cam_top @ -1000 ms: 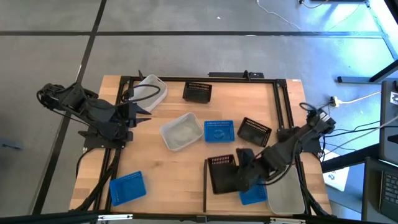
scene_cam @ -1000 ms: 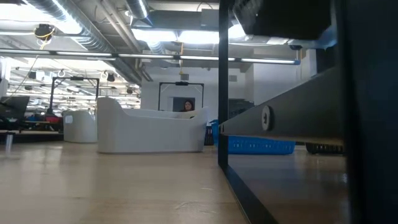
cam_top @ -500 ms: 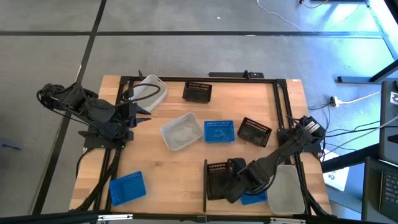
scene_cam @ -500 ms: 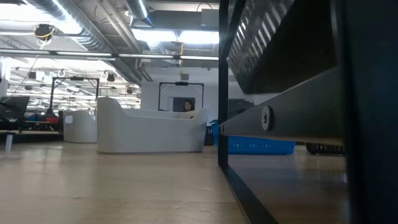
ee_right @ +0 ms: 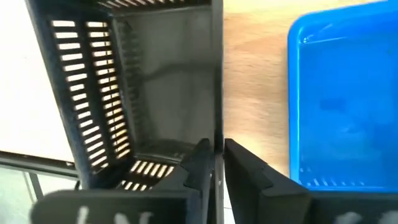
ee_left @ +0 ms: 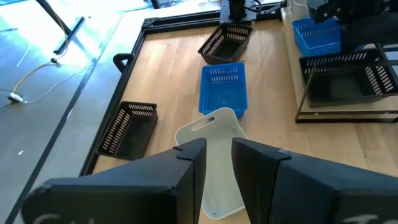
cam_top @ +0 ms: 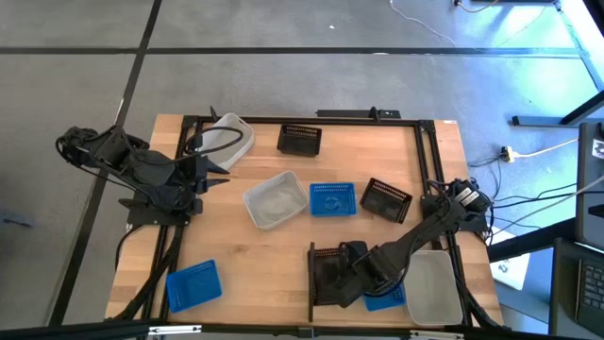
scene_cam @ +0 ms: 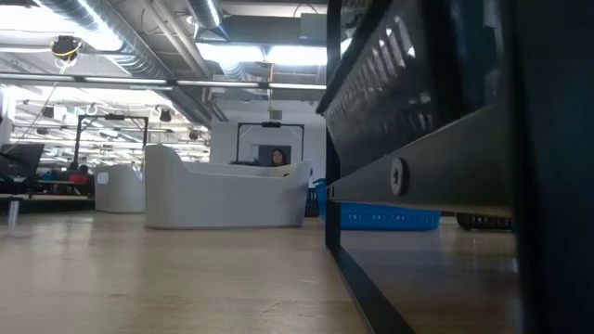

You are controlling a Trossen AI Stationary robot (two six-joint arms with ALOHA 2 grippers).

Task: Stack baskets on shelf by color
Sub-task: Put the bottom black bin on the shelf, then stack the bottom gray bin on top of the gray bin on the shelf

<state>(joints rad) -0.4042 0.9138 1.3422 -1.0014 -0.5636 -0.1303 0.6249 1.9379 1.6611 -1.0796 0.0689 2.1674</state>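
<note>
Blue basket (cam_top: 385, 298) crowds my right gripper (cam_top: 351, 276) beside the black basket (cam_top: 328, 274); bare table (cam_top: 255, 260) lies leftward.

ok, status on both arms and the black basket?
Right gripper at the black basket on the shelf, jaws astride its wall. Left gripper idle near the white basket, jaws apart. Nothing blocking.
</note>
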